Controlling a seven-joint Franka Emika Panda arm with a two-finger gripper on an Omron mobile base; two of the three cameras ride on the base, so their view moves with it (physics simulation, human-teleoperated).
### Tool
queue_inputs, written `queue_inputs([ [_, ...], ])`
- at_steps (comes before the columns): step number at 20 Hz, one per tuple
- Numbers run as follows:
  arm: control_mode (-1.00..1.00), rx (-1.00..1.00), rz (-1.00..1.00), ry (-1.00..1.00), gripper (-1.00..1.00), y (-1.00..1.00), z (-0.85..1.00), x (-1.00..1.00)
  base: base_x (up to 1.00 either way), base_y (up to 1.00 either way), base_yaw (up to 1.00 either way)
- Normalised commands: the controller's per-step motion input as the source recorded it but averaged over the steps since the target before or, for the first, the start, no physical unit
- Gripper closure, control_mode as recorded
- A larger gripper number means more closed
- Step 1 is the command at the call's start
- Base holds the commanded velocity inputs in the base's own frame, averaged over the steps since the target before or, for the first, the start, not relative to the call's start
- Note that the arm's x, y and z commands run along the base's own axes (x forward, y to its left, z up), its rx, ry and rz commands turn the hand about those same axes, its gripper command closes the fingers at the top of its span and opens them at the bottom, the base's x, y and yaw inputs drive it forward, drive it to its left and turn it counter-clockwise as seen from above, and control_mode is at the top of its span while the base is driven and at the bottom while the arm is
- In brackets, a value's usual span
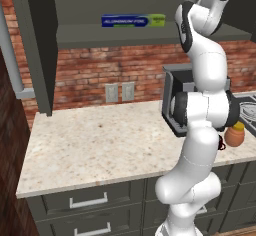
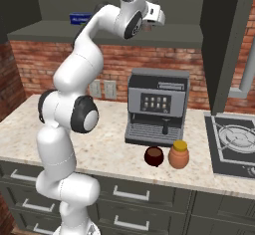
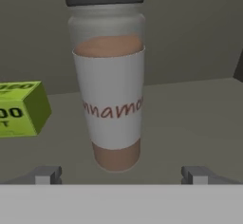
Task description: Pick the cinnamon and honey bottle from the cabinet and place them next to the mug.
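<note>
Grey-green cabinet (image 1: 35, 40) frames the left base view, its shelf carrying a blue foil box (image 1: 133, 20) while the white arm reaches up to shelf height at the right; down on the counter (image 1: 95, 145) the honey (image 1: 234, 135) already sits, orange with a yellow lid, partly hidden behind the arm. From the right base view the honey stands just beside the mug (image 2: 154, 156), in front of the coffee machine (image 2: 157, 107), so that half of the task looks done; the pincer (image 2: 147, 28) is up at the shelf, and a small brownish shape at its tip is probably the cinnamon, though it is too small to be sure. From the hand view the cinnamon (image 3: 110, 80) stands upright on the shelf, dead ahead of the pincer and centred between the two fingertips (image 3: 47, 174), its long axis vertical and so crossing the line on which the jaws close. The jaws stand wide, well clear of the jar on both sides, holding nothing, and the jar's base lies just beyond the tips rather than between them. The green end of the foil box lies off to the left, apart from the jar. My judgement is that a short straight advance would bring the jar between the jaws before closing.
</note>
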Motion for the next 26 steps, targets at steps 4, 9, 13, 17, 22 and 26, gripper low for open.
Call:
queue_inputs([
  [4, -1.0, 0.0, 0.0, 0.0, -1.0, 0.0, 0.0, 0.2, 0.0, 0.0, 0.0],
  [9, -1.0, 0.0, 0.0, 0.0, -1.0, 0.0, 0.0, 0.24, 0.0, 0.0, 0.0],
  [13, -1.0, 0.0, 0.0, 0.0, -1.0, 0.0, 0.0, 0.27, 0.0, 0.0, 0.0],
  [17, -1.0, 0.0, 0.0, 0.0, -1.0, 0.0, 0.0, 0.26, 0.0, 0.0, 0.0],
  [22, -1.0, 0.0, 0.0, 0.0, -1.0, 0.0, 0.0, 0.16, 0.0, 0.0, 0.0],
  [26, -1.0, 0.0, 0.0, 0.0, 1.0, 0.0, 0.0, 0.0, 0.0, 0.0, 0.0],
])
